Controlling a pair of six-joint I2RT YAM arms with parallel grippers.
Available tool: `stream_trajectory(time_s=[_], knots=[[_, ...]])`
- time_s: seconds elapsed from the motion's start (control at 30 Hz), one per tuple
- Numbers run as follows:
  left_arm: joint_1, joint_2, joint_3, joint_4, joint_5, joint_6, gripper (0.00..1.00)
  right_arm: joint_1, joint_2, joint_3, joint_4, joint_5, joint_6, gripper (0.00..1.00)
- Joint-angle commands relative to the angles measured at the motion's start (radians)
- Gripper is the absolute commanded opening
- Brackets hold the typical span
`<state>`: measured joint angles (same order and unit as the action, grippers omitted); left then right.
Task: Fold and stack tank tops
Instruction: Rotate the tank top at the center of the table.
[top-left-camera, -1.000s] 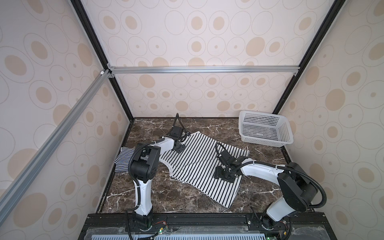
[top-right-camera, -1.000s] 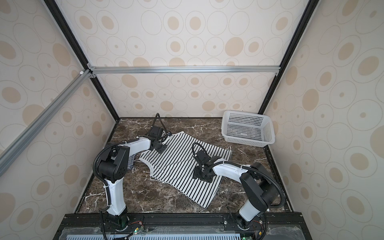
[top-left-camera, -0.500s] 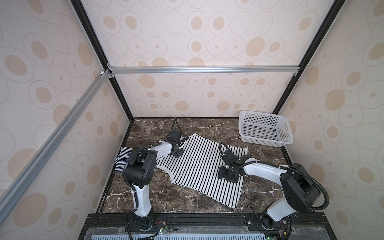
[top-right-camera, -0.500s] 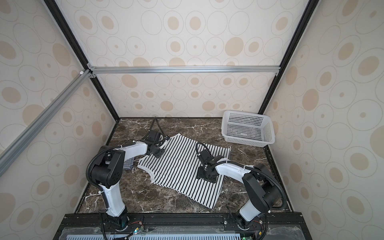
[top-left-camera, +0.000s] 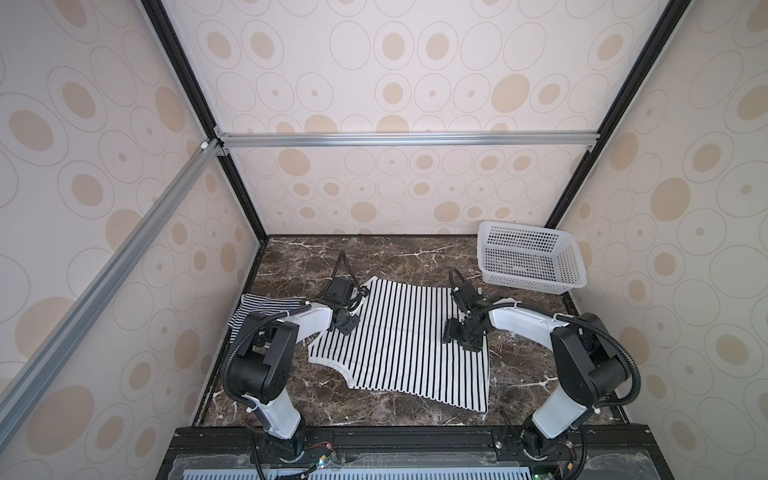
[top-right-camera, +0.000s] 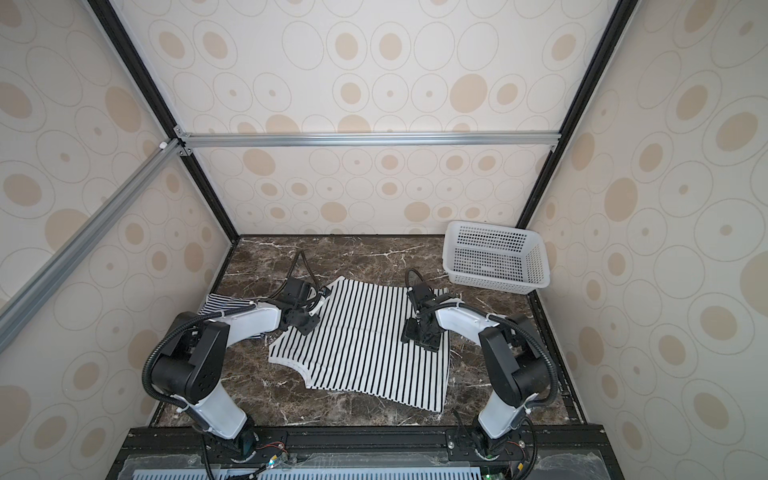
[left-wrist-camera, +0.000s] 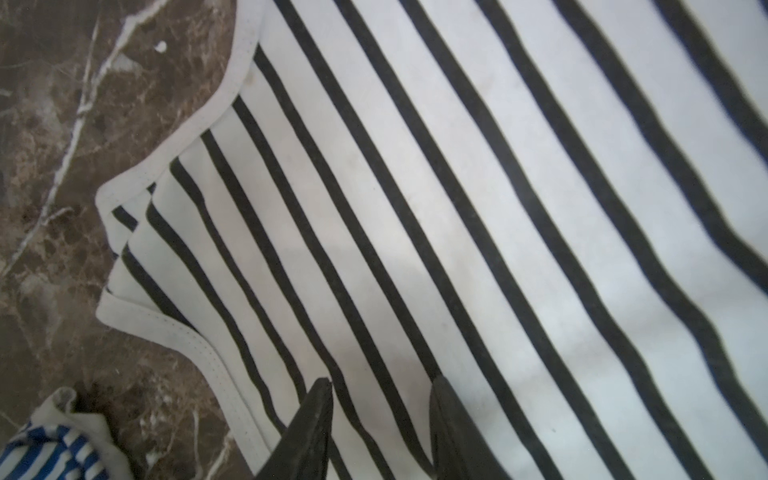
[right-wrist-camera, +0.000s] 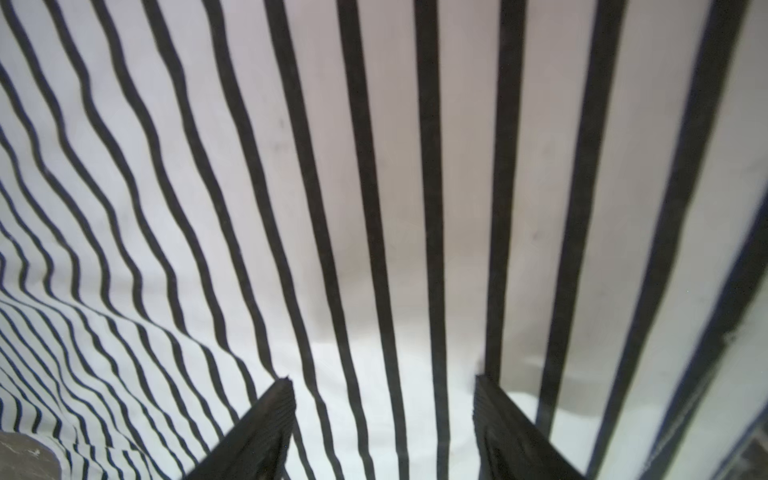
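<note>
Two striped cloth tank tops are lying on the dark, white-veined marble bench (top-left-camera: 374, 253). The wide-striped top (top-left-camera: 399, 345) is lying spread out at the middle of the bench and reaching toward the near edge. It is white knit with thin black stripes well apart, plain white stitched binding is curving round its armhole (left-wrist-camera: 208, 120), and soft ripples are showing in the right wrist view (right-wrist-camera: 124, 249). The narrow-striped top (top-left-camera: 257, 305) is sitting bunched by the left edge, partly under the left arm (top-left-camera: 309, 322). Its dense dark-and-white bands are looking blue up close (left-wrist-camera: 50, 453). One white perforated plastic basket (top-left-camera: 519, 239), rectangular with a rolled rim, is standing at the far right corner. The left jaws are standing slightly apart, low over the wide-striped top's left part, pinching nothing. The right arm (top-left-camera: 519, 324) is reaching over the top's right part, and the right jaws are spread wider, with only flat cloth showing between them. Whether either pair is touching the fabric, I cannot tell.
</note>
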<state>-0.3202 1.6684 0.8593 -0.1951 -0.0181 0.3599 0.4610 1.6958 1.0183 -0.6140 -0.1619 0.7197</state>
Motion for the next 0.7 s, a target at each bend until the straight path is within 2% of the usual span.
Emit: stream_trajectory(time_s=[0.0,0.2,0.4,0.67], knots=[[0.006,-0.025,-0.055,-0.072,-0.028,0.022,0.39,-0.013,0.053,0.073,-0.069,-0.011,-0.047,0.7],[0.008,-0.082,-0.126,-0.06,-0.051,0.037,0.4,-0.027,0.165,0.16,-0.074,-0.024,-0.063,0.7],[0.019,-0.065,-0.134,-0.057,-0.06,0.025,0.4,-0.036,0.254,0.232,-0.089,-0.05,-0.073,0.69],[0.037,-0.004,-0.061,-0.066,-0.045,-0.001,0.4,-0.083,0.328,0.32,-0.125,-0.064,-0.099,0.69]])
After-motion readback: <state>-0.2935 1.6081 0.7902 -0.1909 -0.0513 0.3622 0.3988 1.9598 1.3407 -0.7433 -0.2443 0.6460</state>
